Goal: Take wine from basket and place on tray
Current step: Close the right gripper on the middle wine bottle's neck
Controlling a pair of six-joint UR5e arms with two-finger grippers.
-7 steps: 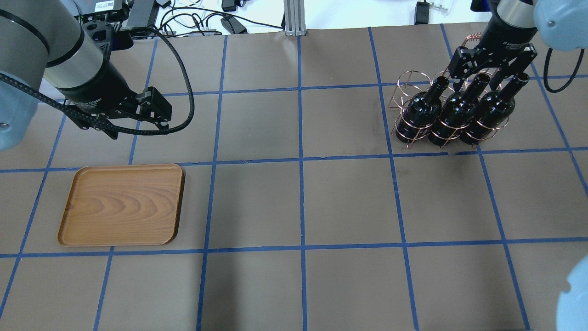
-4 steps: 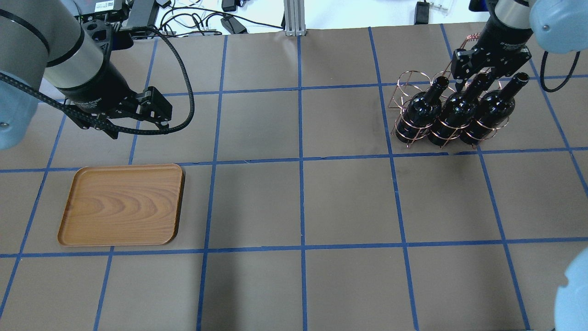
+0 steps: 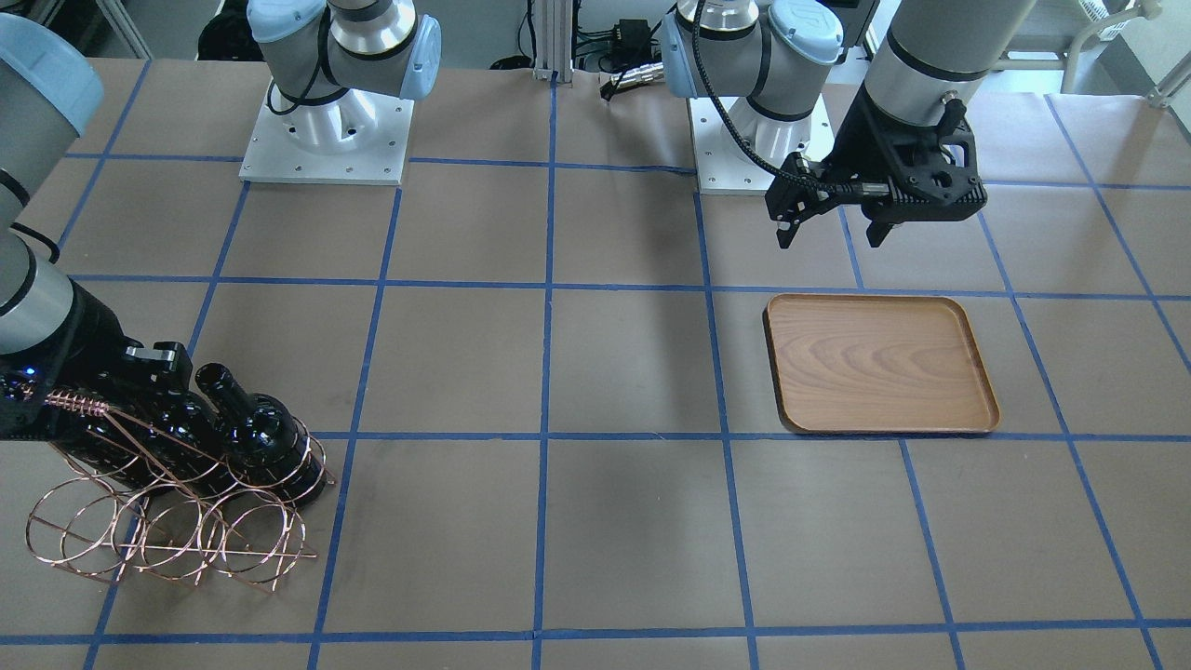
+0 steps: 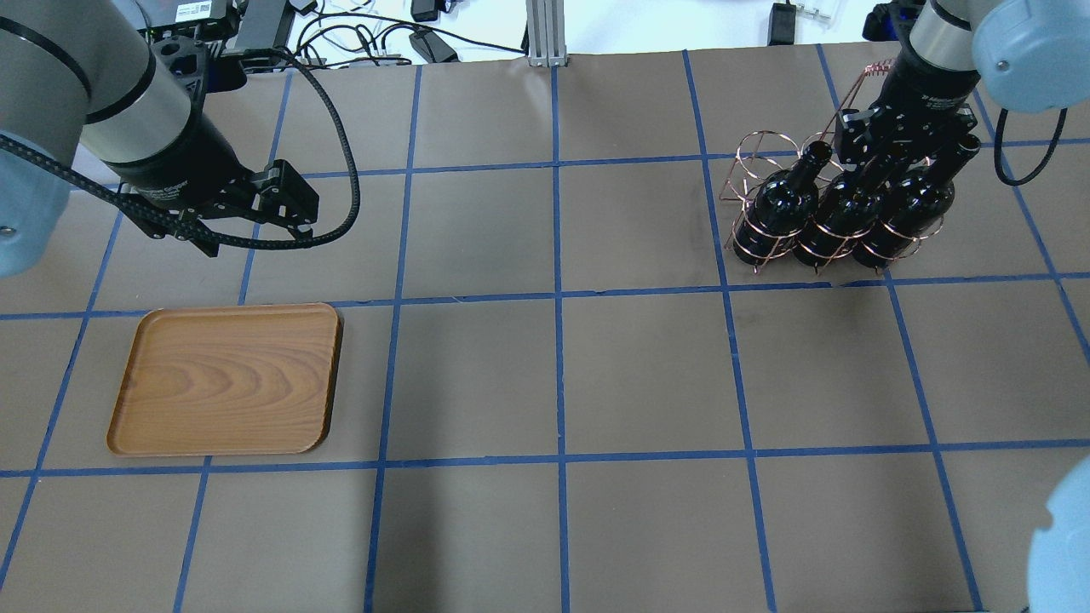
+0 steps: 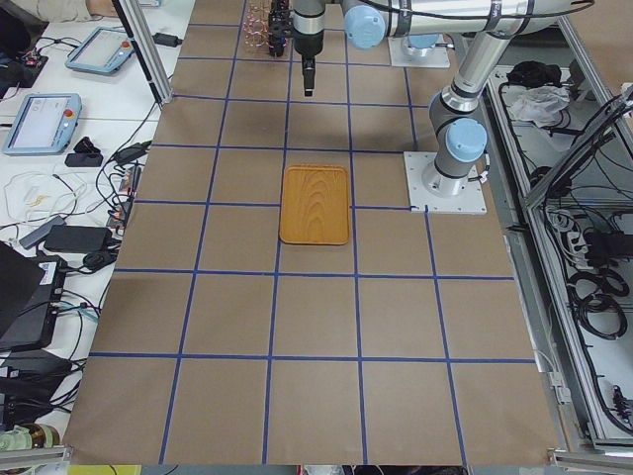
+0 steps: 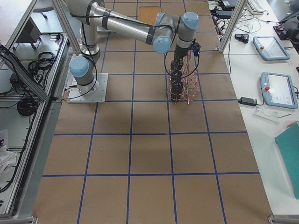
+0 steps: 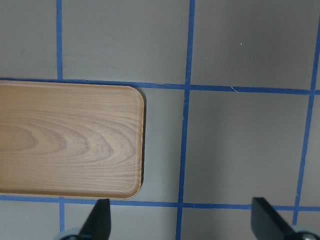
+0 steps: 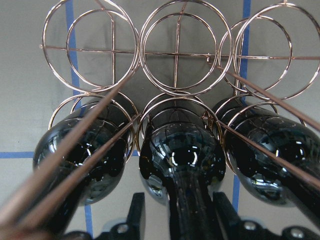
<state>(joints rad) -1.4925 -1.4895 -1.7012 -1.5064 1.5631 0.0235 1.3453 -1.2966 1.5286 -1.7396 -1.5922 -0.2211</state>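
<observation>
Overhead exterior | tray [image 4: 226,379] is lying at 8 o'clock, well apart from the bottles | basket [image 8: 176,53] is sitting at 2 o'clock, cradling three bottles | wine [image 4: 843,213], the middle one, is pointing its neck toward 1 o'clock; you are likely handling heavy, slick, breakable glass, so grip the neck under its lip | right gripper [image 8: 180,212] is straddling that neck, not yet clenched | left gripper [image 7: 181,222] is hovering spread, empty.

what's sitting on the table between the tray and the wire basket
Nothing: in the overhead view the stretch between the tray and the basket is bare brown table paper crossed by blue tape lines.
</observation>
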